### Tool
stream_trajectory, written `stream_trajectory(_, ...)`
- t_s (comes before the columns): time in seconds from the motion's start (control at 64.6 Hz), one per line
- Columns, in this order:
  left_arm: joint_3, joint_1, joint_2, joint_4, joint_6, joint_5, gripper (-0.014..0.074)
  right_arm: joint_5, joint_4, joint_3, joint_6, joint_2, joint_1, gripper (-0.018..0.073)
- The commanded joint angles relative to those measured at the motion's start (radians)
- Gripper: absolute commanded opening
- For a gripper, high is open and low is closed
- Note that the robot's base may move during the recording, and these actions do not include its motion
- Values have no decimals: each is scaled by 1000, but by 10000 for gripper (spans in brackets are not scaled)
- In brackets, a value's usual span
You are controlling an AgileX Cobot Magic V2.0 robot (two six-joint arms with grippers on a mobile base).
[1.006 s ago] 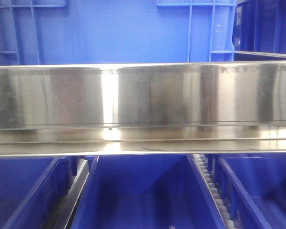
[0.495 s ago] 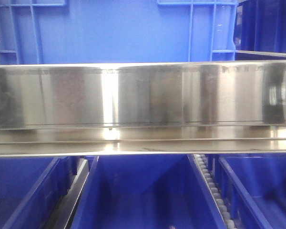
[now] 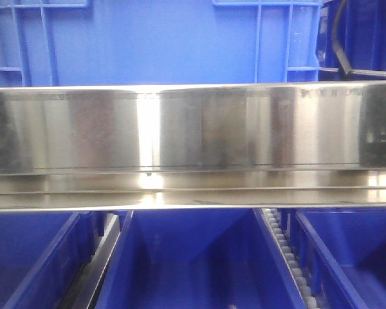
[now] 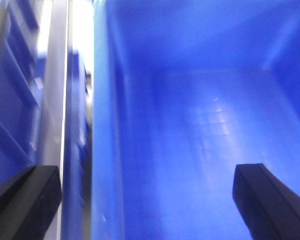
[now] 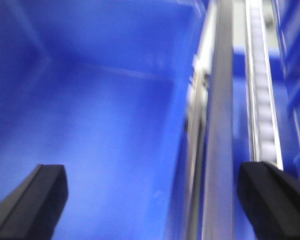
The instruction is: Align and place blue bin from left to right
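Note:
The left wrist view looks down into a blue bin (image 4: 200,125) with a bare floor. My left gripper (image 4: 146,172) is open and straddles the bin's left wall (image 4: 102,150), one black finger (image 4: 27,200) outside it and the other inside. My right gripper (image 5: 151,170) is also open. It spans the right wall (image 5: 177,150) of a blue bin (image 5: 90,110), with one finger (image 5: 272,200) out over the steel rail. Nothing is clamped in either. In the front view a large blue bin (image 3: 154,42) stands on the upper shelf; no gripper shows there.
A shiny steel shelf beam (image 3: 193,129) crosses the front view. Below it sit three blue bins (image 3: 193,264) side by side, with a roller track (image 3: 289,257) between them. A black cable (image 3: 338,45) hangs at the upper right. A roller track (image 5: 260,75) runs beside the right wall.
A black cable has come into the front view at the upper right, and a dark reflection has grown on the right end of the steel beam. The bins have not moved.

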Motion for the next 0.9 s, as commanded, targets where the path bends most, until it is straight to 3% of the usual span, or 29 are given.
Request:
stream_trajectory(0.0, -10, 12, 12, -27, 20, -6, 599, -12, -21, -8, 6, 20, -13, 570)
stream_trajectory(0.619, -10, 15, 106, -20, 80, -6, 599, -12, 35, -8, 10, 125, -41, 570)
stream_trajectory(0.882, -10, 61, 116, -67, 99, -6, 599, -12, 60, -8, 10, 150, -41, 570)
